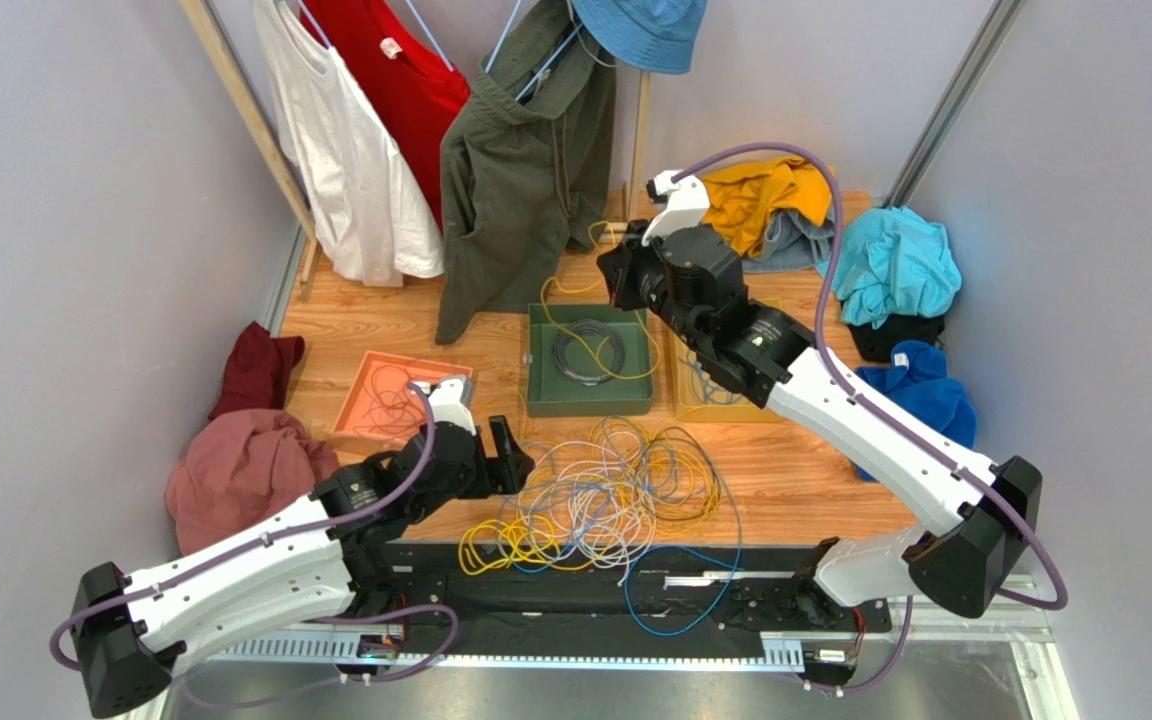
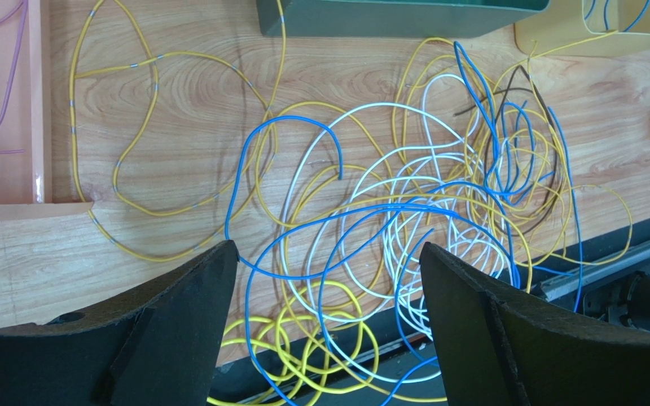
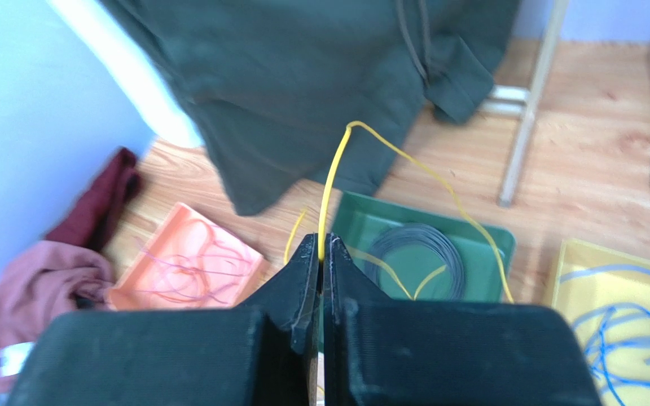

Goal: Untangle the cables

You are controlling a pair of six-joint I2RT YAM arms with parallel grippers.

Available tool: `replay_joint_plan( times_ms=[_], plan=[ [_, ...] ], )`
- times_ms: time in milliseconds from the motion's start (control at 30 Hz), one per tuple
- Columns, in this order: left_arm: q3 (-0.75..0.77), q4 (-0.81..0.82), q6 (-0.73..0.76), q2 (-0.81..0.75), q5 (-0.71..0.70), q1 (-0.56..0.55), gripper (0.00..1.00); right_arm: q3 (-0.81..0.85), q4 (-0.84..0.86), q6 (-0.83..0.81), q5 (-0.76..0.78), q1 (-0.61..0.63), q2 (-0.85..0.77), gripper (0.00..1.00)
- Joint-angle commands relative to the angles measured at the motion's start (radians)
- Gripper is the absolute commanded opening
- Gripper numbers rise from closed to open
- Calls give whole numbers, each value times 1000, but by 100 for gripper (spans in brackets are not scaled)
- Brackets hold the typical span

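Observation:
A tangled pile of thin yellow, blue and white-grey cables (image 1: 612,503) lies on the wooden table near the front edge; some hang over the edge. It fills the left wrist view (image 2: 405,203). My left gripper (image 1: 515,458) is open and empty just left of the pile; its jaws (image 2: 328,249) stand wide apart above blue and yellow loops. My right gripper (image 1: 620,270) is raised above the green tray (image 1: 545,402). It (image 3: 323,241) is shut on a yellow cable (image 3: 334,178) that arches up and falls down towards the green tray (image 3: 494,241).
An orange tray (image 1: 364,368) holds thin purple-orange wires. The green tray holds a dark coil (image 1: 593,345). A yellow tray (image 3: 578,262) holds blue cables. Clothes hang on a rack (image 1: 522,135) at the back. Clothes piles lie at the left (image 1: 237,473) and right (image 1: 898,263).

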Motion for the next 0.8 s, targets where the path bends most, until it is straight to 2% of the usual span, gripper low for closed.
replay_joint_plan(
  times_ms=[0, 333, 767],
  plan=[
    [34, 2, -1, -11, -21, -5, 88, 99, -22, -25, -66, 17, -29, 0],
    [59, 6, 16, -22, -46, -3, 88, 181, -28, -21, -137, 30, -29, 0],
    [40, -13, 2, -40, -44, -5, 88, -56, 151, -36, -85, -16, 18, 0]
  ],
)
